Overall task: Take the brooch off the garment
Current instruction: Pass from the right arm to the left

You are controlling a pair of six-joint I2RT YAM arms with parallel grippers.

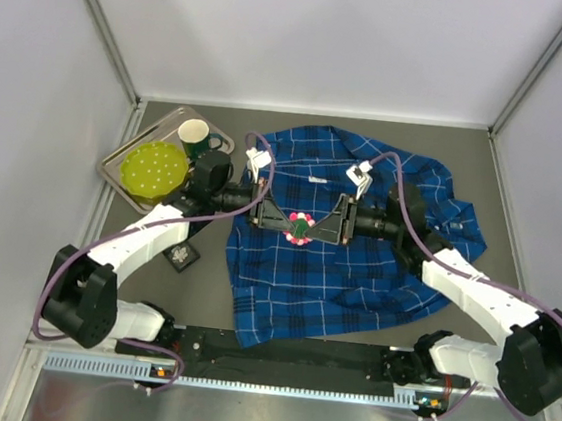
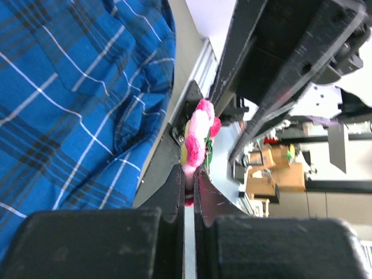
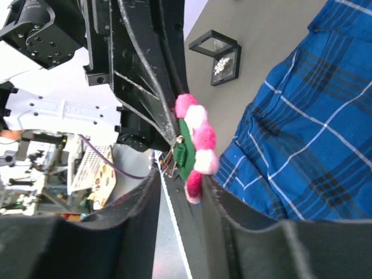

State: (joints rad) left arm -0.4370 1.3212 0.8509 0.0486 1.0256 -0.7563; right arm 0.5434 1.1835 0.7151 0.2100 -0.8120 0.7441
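Starting with containers: a metal tray is seen well behind the left gripper, beside its arm, loaded with a yellow-green plate and a green mug. A small black case with a pale sparkly piece inside is set on the table, just off the garment's edge. The brooch, pink pom-poms on green, is pinched edge-on between the left gripper's near-closed fingers. The right gripper is set tip to tip against it from the opposite side. Its jaws are parted around the same brooch, with one finger touching it; actual grip can't be told. The garment is spread under both grippers.
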